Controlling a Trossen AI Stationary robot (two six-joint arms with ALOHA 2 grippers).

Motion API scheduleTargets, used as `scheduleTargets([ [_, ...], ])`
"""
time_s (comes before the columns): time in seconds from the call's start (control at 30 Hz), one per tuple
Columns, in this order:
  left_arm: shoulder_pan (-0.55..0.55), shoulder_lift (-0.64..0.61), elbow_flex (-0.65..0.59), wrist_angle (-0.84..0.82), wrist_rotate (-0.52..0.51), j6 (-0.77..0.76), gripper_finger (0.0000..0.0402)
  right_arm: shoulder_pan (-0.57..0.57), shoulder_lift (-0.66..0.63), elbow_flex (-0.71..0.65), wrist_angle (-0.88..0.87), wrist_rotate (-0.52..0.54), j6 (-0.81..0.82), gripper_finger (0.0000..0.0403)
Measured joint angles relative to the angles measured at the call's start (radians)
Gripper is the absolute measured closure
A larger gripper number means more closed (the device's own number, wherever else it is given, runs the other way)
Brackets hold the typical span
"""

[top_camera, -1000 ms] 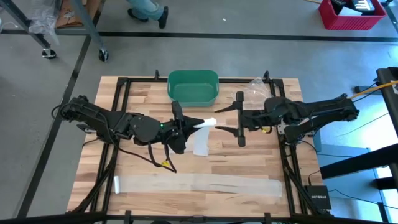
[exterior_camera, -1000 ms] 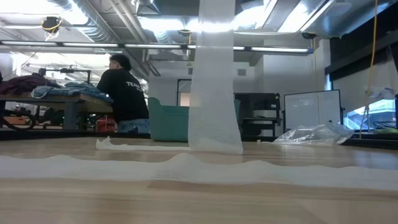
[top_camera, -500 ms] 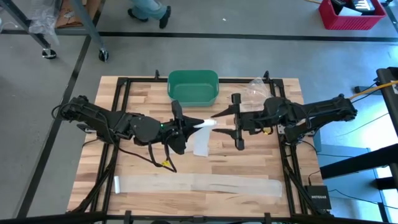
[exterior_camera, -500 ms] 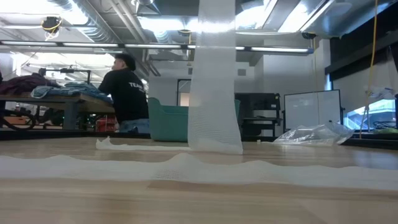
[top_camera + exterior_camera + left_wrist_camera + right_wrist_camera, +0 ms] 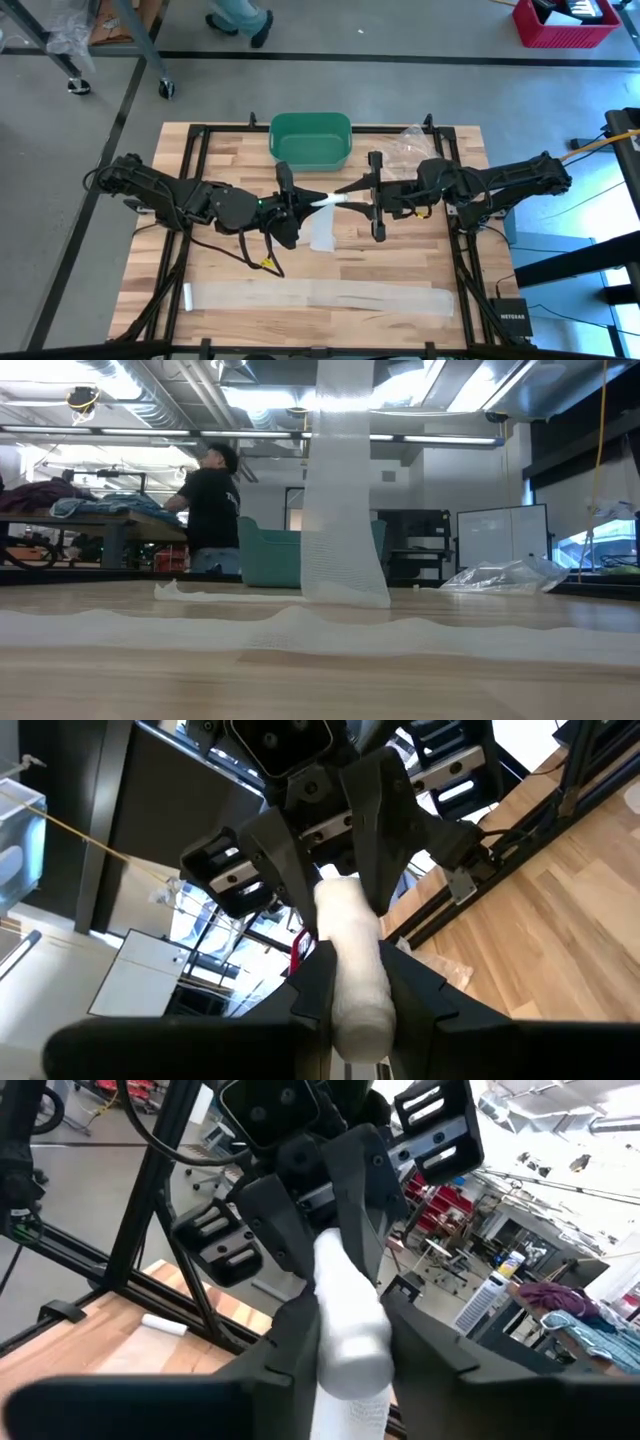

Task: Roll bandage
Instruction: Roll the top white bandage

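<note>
A white bandage roll [image 5: 331, 197] is held level in the air above the table's middle, between my two grippers. My left gripper [image 5: 318, 197] comes from the left and is shut on one end. My right gripper [image 5: 343, 196] comes from the right and is shut on the other end. From the roll a loose tail [image 5: 345, 480] hangs down, and its lower end [image 5: 347, 596] lies on the table. A second bandage strip [image 5: 320, 297] lies flat along the near edge. My left gripper pinches the roll's left end [image 5: 358, 1005] between its two fingers [image 5: 312, 982]. They come level from the table's left and lie along the roll. The roll is lifted clear, its tail hanging slack to the table. My right gripper pinches the roll's right end [image 5: 350, 1350] between its two fingers [image 5: 290, 1348]. They come level from the table's right, along the roll and facing my left gripper. The roll stays level and clear of the table.
A green bin [image 5: 310, 140] stands at the table's far edge, just behind the grippers. A crumpled clear plastic bag [image 5: 415, 140] lies at the far right. In the low view a person [image 5: 212, 510] stands in the room beyond the table.
My right gripper has moved toward the table's left, up to the roll, and its fingers have closed from wide apart onto the roll's right end. My left gripper and the roll have stayed where they were.
</note>
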Motion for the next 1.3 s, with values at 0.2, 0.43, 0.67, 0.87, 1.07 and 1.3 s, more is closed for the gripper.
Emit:
scheduleTargets([
  [0.2,-0.002,0.000,0.000,0.000,0.000,-0.045,0.0349,0.000,0.000,0.000,-0.002,0.000,-0.039,0.0350],
  [0.43,-0.010,0.000,0.000,0.010,-0.001,-0.212,0.0284,0.001,-0.007,0.000,-0.011,0.002,-0.098,0.0368],
  [0.67,-0.064,-0.019,0.000,-0.028,-0.006,-0.378,0.0200,0.001,-0.027,0.000,-0.050,0.053,-0.112,0.0372],
  [0.87,-0.077,-0.074,0.001,-0.070,-0.027,-0.637,0.0193,0.027,-0.049,0.000,-0.131,0.151,-0.228,0.0373],
  [1.07,0.008,-0.081,0.000,-0.200,0.005,-0.850,0.0195,0.105,-0.022,-0.001,-0.108,0.214,-0.410,0.0373],
  [1.3,0.070,-0.082,-0.004,-0.156,0.261,-0.896,0.0196,0.147,-0.002,-0.001,-0.078,0.263,-0.548,0.0373],
])
